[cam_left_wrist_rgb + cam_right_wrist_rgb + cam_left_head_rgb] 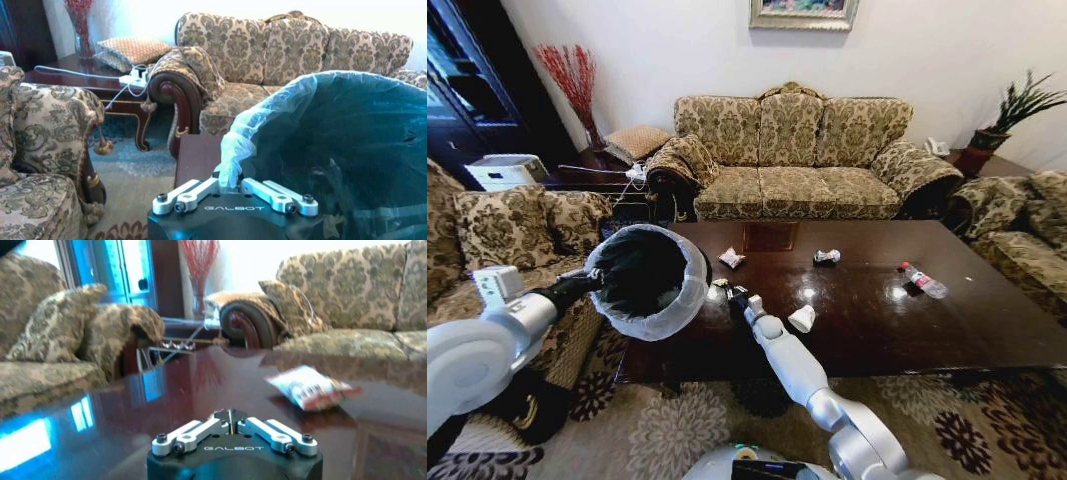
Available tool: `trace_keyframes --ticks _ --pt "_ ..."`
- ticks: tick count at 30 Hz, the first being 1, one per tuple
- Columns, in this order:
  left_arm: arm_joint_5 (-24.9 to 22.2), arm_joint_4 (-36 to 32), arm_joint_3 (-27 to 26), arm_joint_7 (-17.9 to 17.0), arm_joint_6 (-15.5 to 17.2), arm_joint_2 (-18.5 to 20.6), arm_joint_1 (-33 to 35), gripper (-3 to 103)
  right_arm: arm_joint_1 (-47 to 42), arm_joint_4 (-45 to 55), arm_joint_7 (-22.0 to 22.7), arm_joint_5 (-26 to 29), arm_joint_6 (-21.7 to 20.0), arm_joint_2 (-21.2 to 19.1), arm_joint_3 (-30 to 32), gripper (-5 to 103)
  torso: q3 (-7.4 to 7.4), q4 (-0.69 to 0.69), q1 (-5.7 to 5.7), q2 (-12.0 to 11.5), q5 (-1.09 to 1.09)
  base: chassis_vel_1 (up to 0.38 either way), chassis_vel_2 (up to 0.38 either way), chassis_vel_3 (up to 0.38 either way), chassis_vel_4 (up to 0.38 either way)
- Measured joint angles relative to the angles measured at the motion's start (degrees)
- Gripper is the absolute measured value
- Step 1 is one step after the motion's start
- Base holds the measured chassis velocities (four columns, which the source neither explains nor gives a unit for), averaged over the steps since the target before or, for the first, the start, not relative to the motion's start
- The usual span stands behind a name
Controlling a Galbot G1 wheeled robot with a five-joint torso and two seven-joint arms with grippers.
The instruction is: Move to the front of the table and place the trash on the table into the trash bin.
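My left gripper point(592, 279) is shut on the rim of the trash bin point(649, 281), a black bin with a white liner point(267, 115), held tilted at the table's point(867, 340) near-left corner. In the left wrist view the left gripper point(230, 183) pinches the liner's edge. My right gripper point(732, 295) hovers low over the table just right of the bin, and its fingers point(229, 416) are shut with nothing seen between them. A small pale scrap point(717, 291) lies by its tip. Trash on the table: a wrapper point(731, 258) point(307, 386), a crumpled piece point(827, 257), a white tissue point(802, 319) and a bottle point(922, 281).
A three-seat sofa point(792, 160) stands behind the table, with armchairs at left point(507, 235) and right point(1027, 230). A dark side table point(597, 178) with a cushion and cables sits at back left. Patterned carpet point(677, 430) lies in front of the table.
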Motion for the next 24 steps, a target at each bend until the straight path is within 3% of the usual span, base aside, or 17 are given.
trace_keyframes --ticks 4,11,12,14,16,19,24 --pt "0.0 0.3 0.1 0.0 0.0 0.8 -0.2 0 0.0 0.8 0.5 0.0 0.0 0.0 -0.4 5 0.0 0.0 0.0 0.0 0.0 0.0 0.0 0.0 0.0" --pt "-0.1 0.3 0.2 0.0 -0.1 1.1 0.0 0 1.7 -2.5 0.8 -1.5 0.4 0.0 0.2 38 0.0 -0.01 0.0 0.0 0.0 0.0 0.0 0.0 0.0" --pt "-0.1 0.3 0.2 0.0 -0.1 1.1 0.0 0 1.7 -2.5 0.8 -1.5 0.4 0.0 0.2 38 0.0 -0.01 0.0 0.0 0.0 0.0 0.0 0.0 0.0" --pt "-0.1 0.3 0.3 0.0 -0.2 1.2 -0.1 0 2.4 -3.8 0.7 -1.7 0.6 0.0 0.2 49 0.0 0.0 0.0 0.0 0.0 0.0 0.0 0.0 0.0" --pt "-0.1 0.4 0.3 0.1 -0.3 1.3 -0.1 0 2.7 -4.3 0.6 -1.7 0.6 0.0 0.2 49 0.0 0.0 0.0 0.0 0.0 0.0 0.0 0.0 0.0" --pt "-0.1 0.7 0.6 0.1 -0.6 1.6 -0.4 0 4.0 -6.7 0.2 -1.7 1.5 0.0 0.3 65 0.0 -0.01 0.0 0.0 0.0 0.0 0.0 0.0 0.0" --pt "-0.2 1.1 1.2 0.4 -1.2 1.5 -0.7 0 4.6 -8.1 -0.6 -1.7 1.8 0.0 -0.2 81 0.0 -0.01 0.0 0.0 0.0 0.0 0.0 0.0 0.0"
